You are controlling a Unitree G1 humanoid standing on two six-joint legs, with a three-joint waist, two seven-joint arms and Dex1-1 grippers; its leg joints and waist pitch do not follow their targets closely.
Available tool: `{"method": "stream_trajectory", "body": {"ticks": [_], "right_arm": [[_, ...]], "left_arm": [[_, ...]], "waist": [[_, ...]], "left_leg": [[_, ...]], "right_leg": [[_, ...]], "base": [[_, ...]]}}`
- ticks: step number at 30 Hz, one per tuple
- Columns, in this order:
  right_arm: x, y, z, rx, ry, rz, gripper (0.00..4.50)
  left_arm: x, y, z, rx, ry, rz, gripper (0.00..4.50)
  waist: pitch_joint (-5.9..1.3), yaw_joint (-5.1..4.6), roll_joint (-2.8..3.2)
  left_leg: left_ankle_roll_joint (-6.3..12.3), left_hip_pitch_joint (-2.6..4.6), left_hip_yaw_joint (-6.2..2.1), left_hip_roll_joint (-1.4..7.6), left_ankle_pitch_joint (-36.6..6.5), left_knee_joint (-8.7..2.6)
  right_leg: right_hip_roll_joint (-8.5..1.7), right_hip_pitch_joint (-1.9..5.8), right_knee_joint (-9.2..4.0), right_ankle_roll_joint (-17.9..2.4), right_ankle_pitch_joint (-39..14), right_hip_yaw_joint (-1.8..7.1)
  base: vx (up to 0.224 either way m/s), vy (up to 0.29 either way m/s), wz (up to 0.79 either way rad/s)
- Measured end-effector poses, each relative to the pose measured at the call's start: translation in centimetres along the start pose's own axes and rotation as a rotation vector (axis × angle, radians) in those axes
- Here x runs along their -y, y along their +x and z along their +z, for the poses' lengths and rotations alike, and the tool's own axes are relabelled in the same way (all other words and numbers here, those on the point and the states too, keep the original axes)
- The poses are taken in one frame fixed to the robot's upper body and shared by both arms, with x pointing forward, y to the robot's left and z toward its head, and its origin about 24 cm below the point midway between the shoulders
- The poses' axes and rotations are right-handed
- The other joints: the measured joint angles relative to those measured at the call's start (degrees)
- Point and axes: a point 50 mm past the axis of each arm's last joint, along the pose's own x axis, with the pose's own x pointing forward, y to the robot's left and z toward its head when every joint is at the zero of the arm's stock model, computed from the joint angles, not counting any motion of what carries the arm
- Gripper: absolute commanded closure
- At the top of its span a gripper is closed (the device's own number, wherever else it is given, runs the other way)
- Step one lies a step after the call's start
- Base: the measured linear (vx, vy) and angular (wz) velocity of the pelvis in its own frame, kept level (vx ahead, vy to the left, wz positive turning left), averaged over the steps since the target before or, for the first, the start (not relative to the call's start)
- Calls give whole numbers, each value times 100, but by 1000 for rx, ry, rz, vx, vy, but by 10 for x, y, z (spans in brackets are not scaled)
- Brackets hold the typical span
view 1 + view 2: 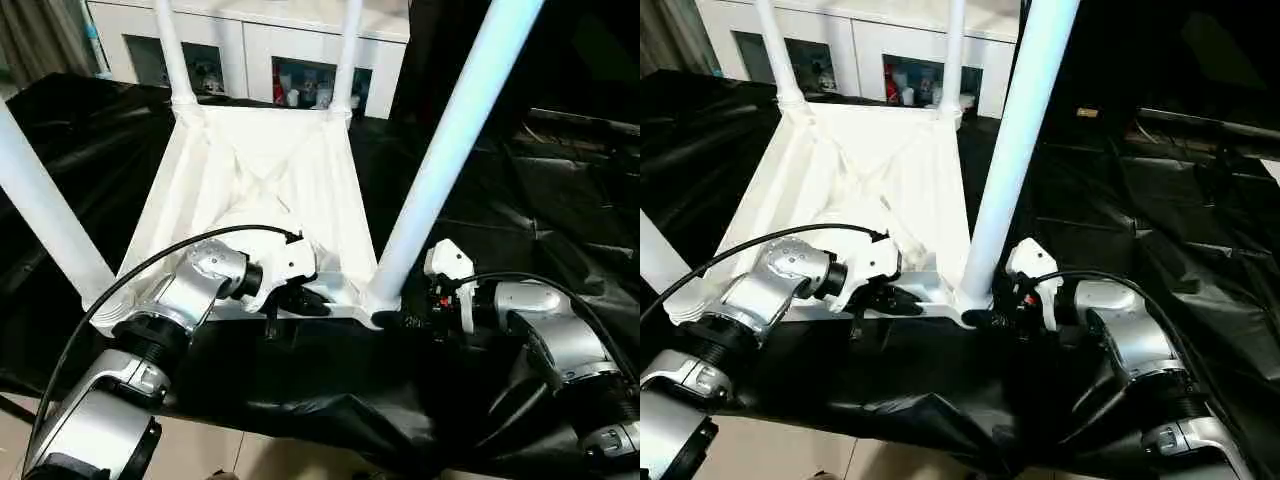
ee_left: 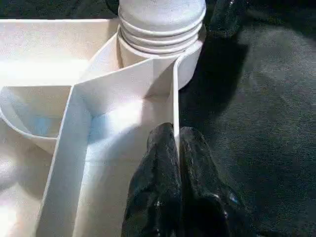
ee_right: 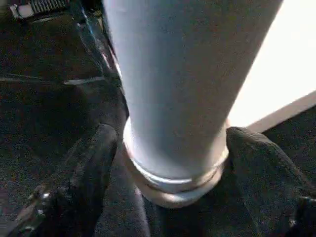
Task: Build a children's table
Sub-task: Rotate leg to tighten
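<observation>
Lying upside down on the black-draped work table (image 1: pixel 520 200), the children's table (image 1: pixel 262 170) has all four legs pointing up. The left gripper (image 2: pixel 177 148) pinches the thin near rim of the top between its closed fingers. The right gripper (image 3: pixel 170 163) stands open around the base of the near right leg (image 1: pixel 450 150), a finger on each side.

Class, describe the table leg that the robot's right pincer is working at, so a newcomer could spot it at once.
On the black-draped work table lies the white table top, upside down, four legs up. Take its near edge, then the corner on the robot's right. That leg alone has the right pincer straddling its base.
</observation>
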Motion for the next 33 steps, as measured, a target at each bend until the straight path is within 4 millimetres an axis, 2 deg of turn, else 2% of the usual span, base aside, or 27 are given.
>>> {"method": "stream_trajectory", "body": {"ticks": [8,19,21,26,33], "right_arm": [[0,0,0,11,15,8,176],[0,0,0,11,22,9,180],[4,10,-3,46,56,-119,180],[19,34,-7,154,223,-500,182],[23,59,-1,184,335,-821,183]], "left_arm": [[1,0,0,1,1,-6,450],[1,0,0,1,1,-7,450],[-4,5,-1,6,-25,89,450],[-19,30,9,14,-107,310,450],[-25,57,24,-2,-157,461,450]], "waist": [[0,5,0],[0,7,0],[-4,-14,-6],[-9,-174,1],[-18,-186,17]], "left_leg": [[0,1,0,0,0,1],[0,1,0,0,0,1],[-1,5,1,0,0,2],[-4,41,0,-14,-1,2],[-4,60,-6,-17,-1,-7]], "right_leg": [[0,1,0,0,0,0],[0,1,1,0,0,0],[1,20,8,0,0,3],[-1,26,10,35,-21,16],[1,35,1,37,-22,13]], "base": [[0,0,0],[0,0,0],[0,0,0],[-23,-1,-2],[0,0,0]]}}
